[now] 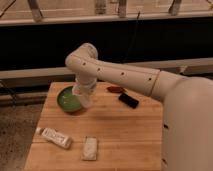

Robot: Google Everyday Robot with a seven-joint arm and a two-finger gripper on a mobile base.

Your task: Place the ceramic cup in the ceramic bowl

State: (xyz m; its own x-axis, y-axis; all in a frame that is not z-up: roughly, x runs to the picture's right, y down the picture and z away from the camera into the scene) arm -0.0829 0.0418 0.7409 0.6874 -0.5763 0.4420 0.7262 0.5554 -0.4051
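The green ceramic bowl (66, 100) sits at the back left of the wooden table (125, 140). The pale ceramic cup (84, 98) hangs over the bowl's right rim, partly covering it. My gripper (82, 91) reaches down from the white arm's bent wrist and is shut on the cup. The arm stretches in from the right and hides the gripper's upper part.
A white printed tube (54, 137) lies at the front left, with a flat white packet (90, 148) beside it. A black object (128, 100) and a small reddish one (115, 89) lie right of the bowl. A dark wall runs behind the table.
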